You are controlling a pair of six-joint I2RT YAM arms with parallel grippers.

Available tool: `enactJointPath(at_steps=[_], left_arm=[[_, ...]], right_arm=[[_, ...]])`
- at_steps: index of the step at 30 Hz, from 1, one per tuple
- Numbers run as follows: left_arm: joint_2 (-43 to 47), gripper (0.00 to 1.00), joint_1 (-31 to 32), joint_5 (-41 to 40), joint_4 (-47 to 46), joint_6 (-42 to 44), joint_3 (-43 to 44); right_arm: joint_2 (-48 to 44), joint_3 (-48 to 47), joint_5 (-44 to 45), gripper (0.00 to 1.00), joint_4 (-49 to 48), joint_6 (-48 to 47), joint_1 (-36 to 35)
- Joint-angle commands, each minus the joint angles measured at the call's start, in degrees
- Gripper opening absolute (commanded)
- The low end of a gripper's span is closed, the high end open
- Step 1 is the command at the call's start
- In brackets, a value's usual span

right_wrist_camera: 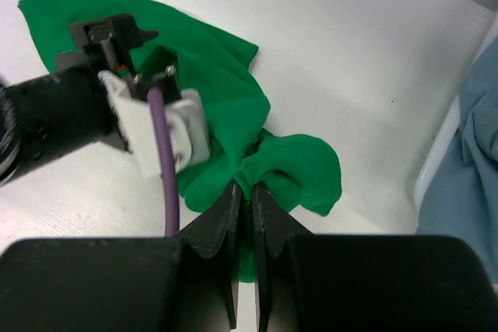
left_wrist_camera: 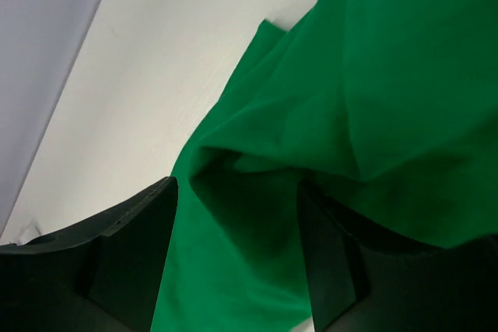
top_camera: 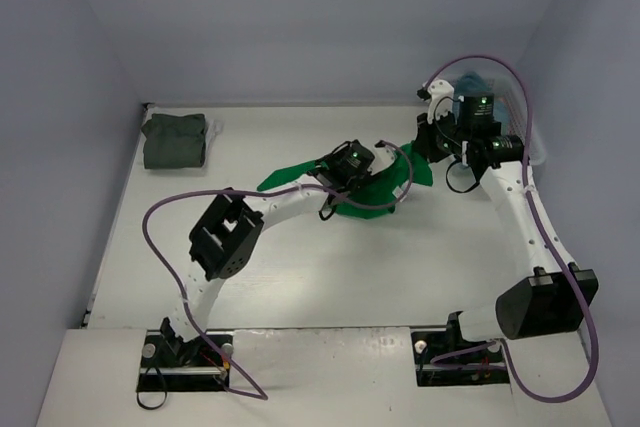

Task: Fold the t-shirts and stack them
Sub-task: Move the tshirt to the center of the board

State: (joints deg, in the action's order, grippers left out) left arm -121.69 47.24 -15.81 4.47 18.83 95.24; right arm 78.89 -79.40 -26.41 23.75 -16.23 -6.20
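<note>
**Progress:** Early. One olive-grey t-shirt (top_camera: pixel 174 140) lies folded, well apart from the basket (right_wrist_camera: pixel 437 157), at the far corner across the table from it. A blue t-shirt (right_wrist_camera: pixel 471 176) sits unfolded inside the basket. The green t-shirt (top_camera: pixel 372 199) lies crumpled on the table near the basket, on its olive-shirt side, with no fold evident. No stack is formed, and a white shirt cannot be confirmed. Judgement: most of the folding and all of the stacking are outstanding.

**Left pincer** (left_wrist_camera: pixel 233 192): jaws stand well apart. Green cloth is bunched loosely between the fingers, not pinched.

**Right pincer** (right_wrist_camera: pixel 245 188): works the basket side of the green t-shirt. Jaws are closed almost together, nipping a puckered edge of it.
</note>
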Motion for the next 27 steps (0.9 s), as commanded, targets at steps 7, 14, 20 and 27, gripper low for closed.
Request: enactJointPath(at_steps=[7,14,20,27], left_arm=[[13.75,0.57,3.47,-8.79,-14.04,0.59,-3.73],[23.24,0.59,5.58,-11.09,-16.87,2.81,-11.55],[23.17,0.59,9.09,-7.12,-19.12,-0.81,-18.41],[14.65,0.58,12.43,-6.07,-22.93,-6.08,-20.97]], right_arm=[[2.23,1.17,3.82,0.00,-7.14,0.05,-1.01],[3.20,1.44,9.09,0.00,-8.19,1.99,-1.27],[4.08,0.65,11.21,0.00,-8.19,2.69,-1.19],[5.04,-0.76,11.56,0.00,-8.19,2.78,-1.01]])
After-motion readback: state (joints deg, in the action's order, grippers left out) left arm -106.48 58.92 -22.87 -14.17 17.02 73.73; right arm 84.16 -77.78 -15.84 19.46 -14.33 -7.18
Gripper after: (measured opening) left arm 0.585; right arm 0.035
